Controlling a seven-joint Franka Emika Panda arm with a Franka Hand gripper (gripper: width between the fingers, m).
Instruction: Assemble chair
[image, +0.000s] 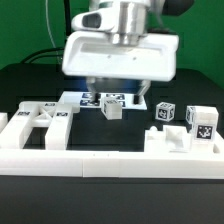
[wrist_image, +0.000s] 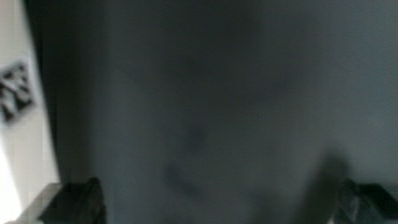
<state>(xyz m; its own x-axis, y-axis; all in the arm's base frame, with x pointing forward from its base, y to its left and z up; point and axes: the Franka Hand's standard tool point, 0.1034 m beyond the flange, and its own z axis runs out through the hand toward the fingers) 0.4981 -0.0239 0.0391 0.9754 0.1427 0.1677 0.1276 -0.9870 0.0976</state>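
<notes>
1. My pincer (wrist_image: 217, 205) hangs with its jaws spread wide. Both fingertips (wrist_image: 71, 203) sit at the edges of the wrist view with only bare dark table (wrist_image: 214, 100) between them, so it holds nothing.
2. Nearest to it is a small tagged block (image: 112, 108), standing just below the pincer and clear of the fingers. The marker board (image: 70, 97) lies flat just behind that block.
3. The wrist view also catches a white tagged edge (wrist_image: 18, 100) beside one finger. It is too blurred for me to say which piece it belongs to.
4. Farther out, toward the exterior view's right of the pincer, stand a second, a third and a fourth block (image: 201, 122). Toward the exterior view's left lies a barred panel (image: 40, 120). A notched piece (image: 170, 140) rests nearer the border rail (image: 90, 162), well apart from the pincer.
5. By my count the chair is four blocks, one barred panel and one notched piece. All of them are loose, and I see none joined.
6. I judge this to be an early pick, with assembly barely begun. The next move calls for centring over the nearest block, coming straight down and closing squarely on its flat sides.
</notes>
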